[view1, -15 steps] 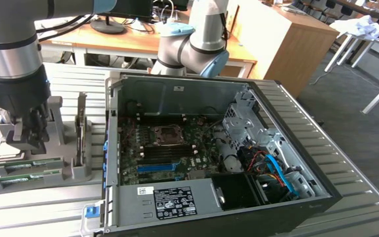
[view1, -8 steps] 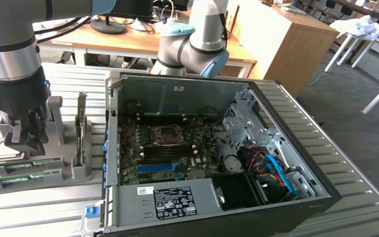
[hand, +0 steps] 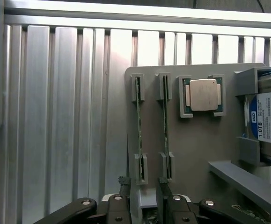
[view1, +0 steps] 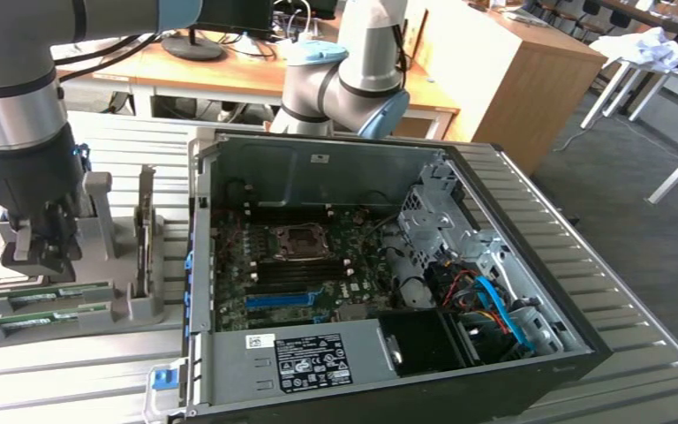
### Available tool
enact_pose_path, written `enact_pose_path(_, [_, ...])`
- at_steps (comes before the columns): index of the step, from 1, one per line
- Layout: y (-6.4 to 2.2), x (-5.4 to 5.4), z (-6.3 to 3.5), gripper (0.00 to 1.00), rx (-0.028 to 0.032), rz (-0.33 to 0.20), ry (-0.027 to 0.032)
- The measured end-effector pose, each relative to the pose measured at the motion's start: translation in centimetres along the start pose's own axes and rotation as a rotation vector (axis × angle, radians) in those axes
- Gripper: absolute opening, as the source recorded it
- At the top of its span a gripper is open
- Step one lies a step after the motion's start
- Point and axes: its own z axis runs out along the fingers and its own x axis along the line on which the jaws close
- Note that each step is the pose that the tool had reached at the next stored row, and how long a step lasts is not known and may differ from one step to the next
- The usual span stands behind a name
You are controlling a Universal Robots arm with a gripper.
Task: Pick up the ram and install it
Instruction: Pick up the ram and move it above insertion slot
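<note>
A robotics lab in an office-like room is showing here: a robot arm (view1: 339, 88) is reaching over a ribbed metal bench (view1: 68, 380) where an opened computer case (view1: 315, 168) is lying, while wooden desks (view1: 174, 72) and a monitor stand (view1: 192, 44) are standing behind it.

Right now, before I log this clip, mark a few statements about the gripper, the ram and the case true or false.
1. Two ram sticks stand on edge in the gray holder. True.
2. The gripper holds one of them. False: it is open and empty, over the holder.
3. The computer case is closed. False: its side is open and the motherboard shows.
4. A processor chip sits in the holder beside the sticks. True.
</note>
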Motion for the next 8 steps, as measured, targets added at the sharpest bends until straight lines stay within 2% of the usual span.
enact_pose_path(8, [0.31, 0.39, 0.28, 0.36, -0.0001, 0.0, 0.0])
